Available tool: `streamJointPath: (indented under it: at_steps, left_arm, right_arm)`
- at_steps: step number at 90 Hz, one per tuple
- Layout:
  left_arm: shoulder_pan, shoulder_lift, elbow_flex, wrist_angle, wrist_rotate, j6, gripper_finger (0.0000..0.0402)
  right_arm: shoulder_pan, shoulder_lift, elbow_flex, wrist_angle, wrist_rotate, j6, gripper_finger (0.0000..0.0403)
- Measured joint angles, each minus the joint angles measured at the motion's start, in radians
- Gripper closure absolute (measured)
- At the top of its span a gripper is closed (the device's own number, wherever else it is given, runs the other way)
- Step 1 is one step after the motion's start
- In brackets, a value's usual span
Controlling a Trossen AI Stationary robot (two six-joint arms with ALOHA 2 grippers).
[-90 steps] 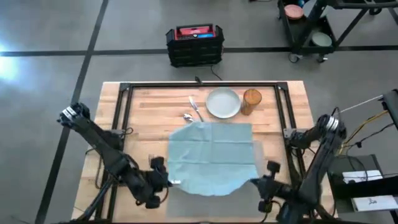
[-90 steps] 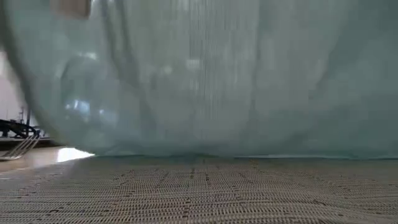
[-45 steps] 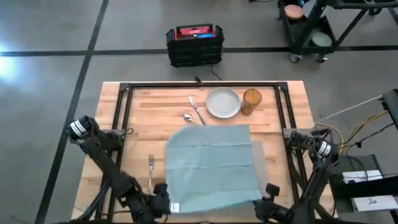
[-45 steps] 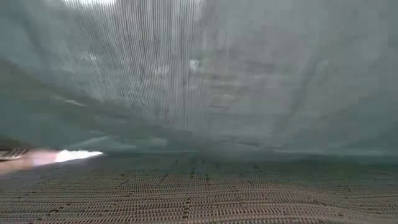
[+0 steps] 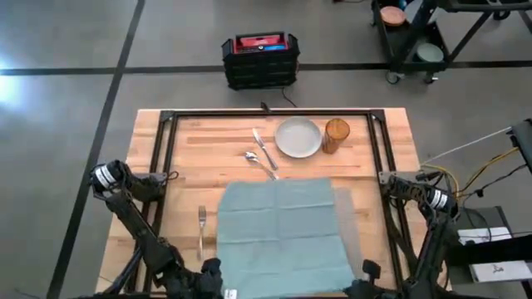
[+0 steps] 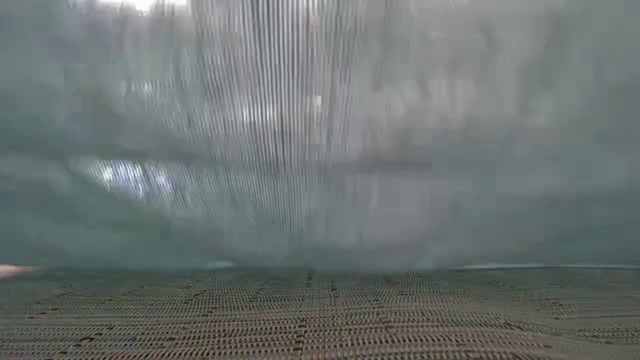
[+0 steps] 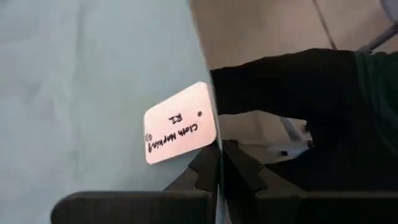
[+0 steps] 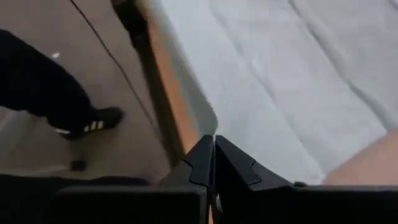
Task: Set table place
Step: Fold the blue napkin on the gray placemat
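Observation:
The teal napkin (image 5: 283, 232) lies spread over the grey placemat (image 5: 346, 224), which shows as a strip along the napkin's right side. In the low view the napkin (image 6: 320, 150) fills the picture above the placemat's weave (image 6: 320, 320). My left gripper (image 5: 221, 284) is shut on the napkin's near left corner. My right gripper (image 5: 359, 281) is shut on its near right corner. The fork (image 5: 201, 224) lies left of the napkin. Knife (image 5: 264, 148), spoon (image 5: 258, 160), plate (image 5: 298, 137) and amber glass (image 5: 336, 134) sit at the far side of the table (image 5: 183, 191). My left gripper pinches the napkin's near left corner (image 7: 177, 173) between its two fingers, right beside the white paper tag (image 7: 180, 124). The fingers (image 7: 205, 171) come in from the table's left side. My right gripper pinches the napkin's near right corner (image 8: 231, 134) between its two fingers, coming from the right side. That corner is raised a little off the table's edge; the far part lies flat.
A black metal frame (image 5: 266, 115) runs around the table top. A black crate (image 5: 260, 58) stands on the floor beyond the far edge. A person's dark trouser leg and shoe (image 8: 81, 115) show on the floor by the near edge.
Both grippers have gone toward the table's near edge, still shut on the napkin's corners. The napkin has slid that way with them and spread out flat. Its far edge now lies clear of the spoon and knife, and the fork has come into view at its left.

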Motion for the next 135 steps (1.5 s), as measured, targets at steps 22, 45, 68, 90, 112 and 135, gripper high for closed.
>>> streamJointPath:
  at_steps: [22,45,68,90,112,135]
  left_arm:
    - [-0.005,0.003,-0.002,0.064,0.036,0.003,0.0402]
    - [-0.009,0.02,-0.005,0.09,0.026,0.0,0.0402]
    - [-0.006,-0.05,-0.005,0.0,-0.099,0.019,0.0402]
    - [0.001,-0.181,-0.005,-0.329,-0.307,0.013,0.0402]
    - [0.079,-0.248,-0.028,-0.644,-0.386,-0.03,0.0402]
    - [0.209,-0.303,-0.143,-0.699,-0.393,0.018,0.0402]
  right_arm:
    - [0.027,0.009,0.0,0.107,0.047,0.043,0.0403]
    - [-0.009,0.017,0.0,0.13,0.098,-0.108,0.0403]
    - [-0.07,-0.004,0.0,0.063,0.139,-0.237,0.0403]
    - [-0.148,-0.012,-0.002,-0.337,0.137,-0.017,0.0403]
    - [-0.256,-0.013,-0.067,-0.498,0.138,0.071,0.0403]
    - [-0.419,-0.015,-0.174,-0.499,0.106,-0.06,0.0403]
